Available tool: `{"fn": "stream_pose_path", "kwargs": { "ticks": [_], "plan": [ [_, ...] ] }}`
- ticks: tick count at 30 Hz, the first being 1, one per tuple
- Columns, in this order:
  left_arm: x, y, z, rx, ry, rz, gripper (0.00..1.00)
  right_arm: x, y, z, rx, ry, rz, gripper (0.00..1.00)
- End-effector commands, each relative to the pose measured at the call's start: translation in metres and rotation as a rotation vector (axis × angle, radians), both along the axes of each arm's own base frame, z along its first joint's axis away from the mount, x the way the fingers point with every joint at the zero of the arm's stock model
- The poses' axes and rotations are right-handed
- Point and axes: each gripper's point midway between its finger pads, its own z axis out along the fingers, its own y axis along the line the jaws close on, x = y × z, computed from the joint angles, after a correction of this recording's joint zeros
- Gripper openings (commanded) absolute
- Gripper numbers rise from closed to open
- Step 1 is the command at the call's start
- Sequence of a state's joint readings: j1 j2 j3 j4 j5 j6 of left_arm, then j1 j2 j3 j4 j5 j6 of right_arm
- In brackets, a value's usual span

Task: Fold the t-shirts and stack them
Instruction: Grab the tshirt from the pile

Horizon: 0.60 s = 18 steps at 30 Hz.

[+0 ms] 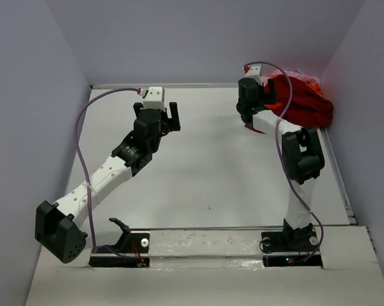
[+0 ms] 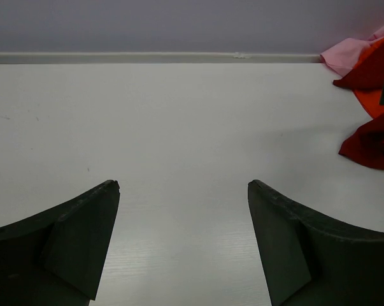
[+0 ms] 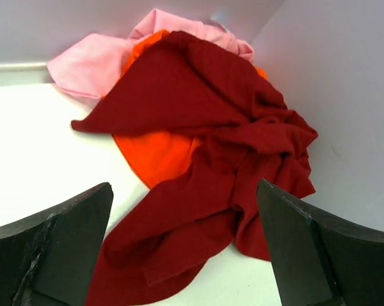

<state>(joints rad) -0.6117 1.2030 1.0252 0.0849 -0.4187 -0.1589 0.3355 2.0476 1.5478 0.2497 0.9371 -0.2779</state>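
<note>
1. Dark fingers [image 3: 64, 242] of the right gripper [image 3: 185, 186] fill the lower corners of its wrist view. They are spread wide, with nothing between them and no cloth touching them.
2. Just beyond lies the maroon t-shirt [image 3: 211, 146], crumpled on top of a heap in the centre of that frame. Its lower edge is cut off at the bottom.
3. The orange t-shirt [image 3: 156, 156] shows only as a patch at centre left, under the maroon one. The pink t-shirt [image 3: 93, 64] peeks out at upper left, mostly covered.
4. The heap sits in the far right corner of the table [image 2: 179, 115], close against the side wall [image 3: 344, 95], so there is little room on that side. Bare surface lies open at the left of the frame.
5. The left gripper [image 2: 183, 185] is also wide open and holds nothing. Clear tabletop runs ahead of it to the back wall [image 2: 179, 25], and the heap is cut off at the right edge of its view.
6. In the top view the pile is at upper right, partly hidden behind the right arm.
</note>
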Motion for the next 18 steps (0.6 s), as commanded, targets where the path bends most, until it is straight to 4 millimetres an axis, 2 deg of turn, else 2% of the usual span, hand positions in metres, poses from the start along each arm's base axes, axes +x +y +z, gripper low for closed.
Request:
{"fn": "stream_pose_path", "kwargs": {
  "ticks": [1,4,5,6,8,11,18],
  "plan": [
    [0.002,-0.005,0.015,-0.028,-0.035,-0.009,0.91,-0.005,0.005,0.011,0.071,-0.040,-0.011,1.00],
    [0.001,-0.004,0.016,-0.031,-0.039,-0.009,0.91,-0.011,0.009,0.002,0.091,0.003,0.028,1.00],
    [0.001,-0.004,0.016,-0.032,-0.039,-0.009,0.91,-0.017,0.007,-0.008,0.093,0.022,0.027,1.00],
    [0.002,-0.004,0.016,-0.031,-0.039,-0.007,0.91,-0.019,0.009,-0.006,0.122,0.008,0.040,1.00],
    [0.002,-0.003,0.016,-0.029,-0.039,-0.005,0.91,-0.021,0.008,-0.015,0.163,0.022,0.054,1.00],
    [0.002,-0.002,0.016,-0.026,-0.041,-0.002,0.91,-0.034,0.004,-0.042,0.207,0.117,0.024,0.99],
    [0.000,-0.004,0.019,-0.034,-0.045,-0.012,0.91,-0.039,0.008,-0.084,0.283,0.196,0.015,0.98]
  ]
}}
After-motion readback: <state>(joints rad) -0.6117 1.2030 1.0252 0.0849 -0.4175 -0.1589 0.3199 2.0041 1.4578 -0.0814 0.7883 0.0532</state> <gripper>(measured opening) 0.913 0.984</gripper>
